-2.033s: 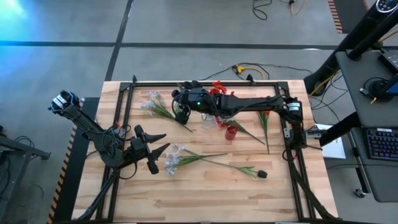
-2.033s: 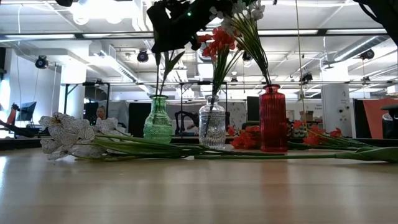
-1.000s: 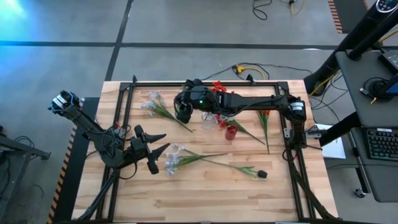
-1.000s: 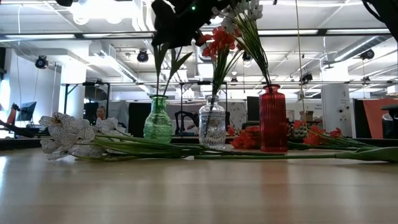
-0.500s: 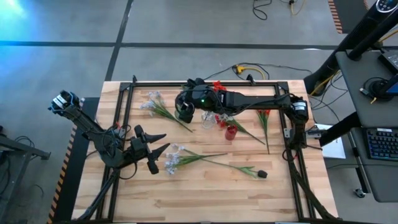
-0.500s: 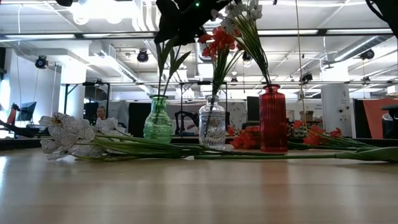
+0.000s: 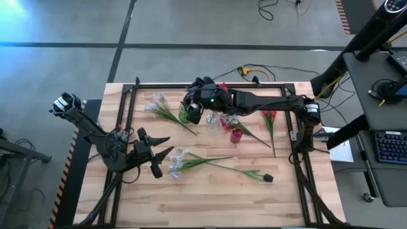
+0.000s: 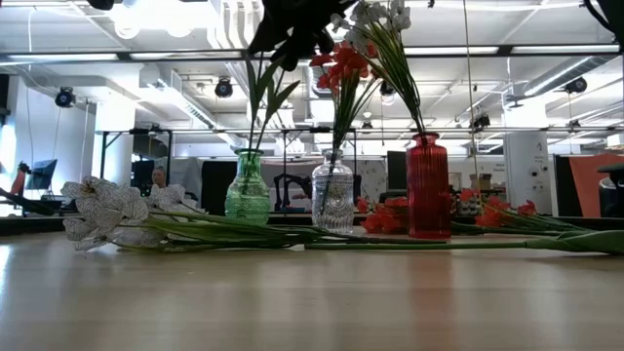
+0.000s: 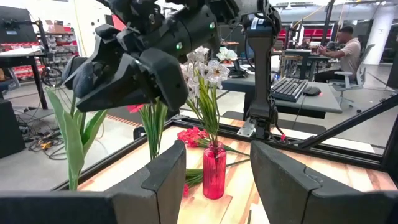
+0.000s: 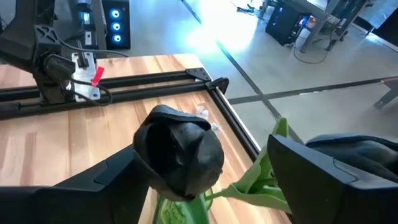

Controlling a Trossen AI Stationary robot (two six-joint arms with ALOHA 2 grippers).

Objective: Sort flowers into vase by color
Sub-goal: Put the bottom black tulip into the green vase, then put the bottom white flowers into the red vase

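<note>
Flowers [image 7: 191, 159] loose on table [image 7: 210, 197], three vases [image 8: 332, 203] behind.

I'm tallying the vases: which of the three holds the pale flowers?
The red vase, at the row's right end in the low view, holds the pale flowers. The clear vase has red flowers; the green vase shows green stems.

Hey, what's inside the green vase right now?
The green vase holds a green-stemmed flower with long leaves; in the right wrist view its dark bud sits between the right gripper fingers, which are spread apart. The stem's lower end inside the glass can't be made out.
</note>
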